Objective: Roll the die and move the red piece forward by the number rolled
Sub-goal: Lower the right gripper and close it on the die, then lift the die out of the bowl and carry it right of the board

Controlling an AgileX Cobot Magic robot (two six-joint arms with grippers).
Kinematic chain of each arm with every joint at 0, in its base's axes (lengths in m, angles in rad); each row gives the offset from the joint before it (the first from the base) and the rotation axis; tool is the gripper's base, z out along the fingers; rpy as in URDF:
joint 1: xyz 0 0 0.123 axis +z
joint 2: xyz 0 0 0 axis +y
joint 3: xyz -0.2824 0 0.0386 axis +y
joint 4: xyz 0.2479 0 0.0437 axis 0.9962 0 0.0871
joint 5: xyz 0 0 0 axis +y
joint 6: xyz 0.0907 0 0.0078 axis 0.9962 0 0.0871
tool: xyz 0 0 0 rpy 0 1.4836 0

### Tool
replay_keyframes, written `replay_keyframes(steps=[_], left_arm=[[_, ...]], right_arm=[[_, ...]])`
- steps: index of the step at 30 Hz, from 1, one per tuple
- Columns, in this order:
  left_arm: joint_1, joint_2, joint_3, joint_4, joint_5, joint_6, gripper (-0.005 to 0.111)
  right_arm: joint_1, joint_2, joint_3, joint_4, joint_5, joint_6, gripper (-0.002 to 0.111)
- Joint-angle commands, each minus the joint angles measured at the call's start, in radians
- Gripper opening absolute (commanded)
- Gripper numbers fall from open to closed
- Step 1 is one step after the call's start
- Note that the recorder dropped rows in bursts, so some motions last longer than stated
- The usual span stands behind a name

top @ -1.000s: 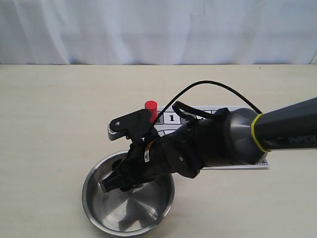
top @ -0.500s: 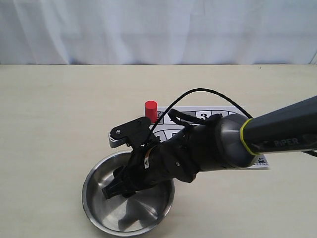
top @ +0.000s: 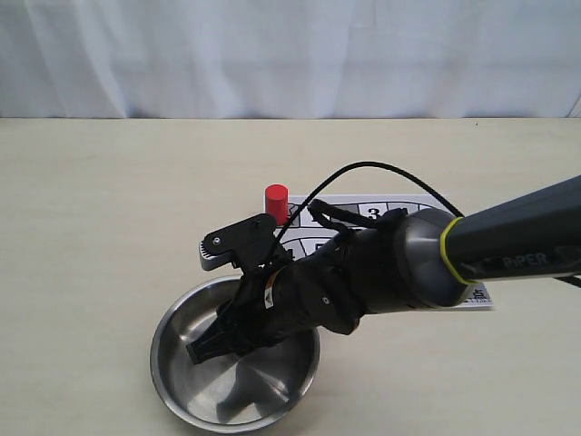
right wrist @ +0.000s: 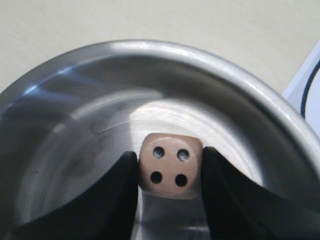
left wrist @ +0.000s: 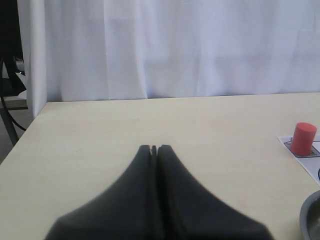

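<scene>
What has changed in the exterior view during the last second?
The right pincer moved down, deeper into the metal bowl, then held still for the last half second; it now grips the die. The red piece, the bowl and the board did not move.

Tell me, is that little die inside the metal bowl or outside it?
Inside: the die is within the bowl's rim, between the right arm's fingers, four pips showing.

A pale beige table (top: 109, 227) fills the scene, evenly lit — a white curtain (top: 290, 54) hangs behind.
</scene>
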Motion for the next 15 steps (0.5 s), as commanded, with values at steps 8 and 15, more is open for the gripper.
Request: replay_keyframes(steps=[8,15], left_arm=[[-0.002,-0.002,0.003,-0.002,-0.012,0.000,0.000],[-0.002,-0.002,0.003,-0.002,-0.012,0.000,0.000]], right_arm=[[-0.004,-0.080,-0.002,0.042,0.051,0.003,0.004],[-0.015,-0.198,-0.002,0.068,0.208,0.003,0.004]])
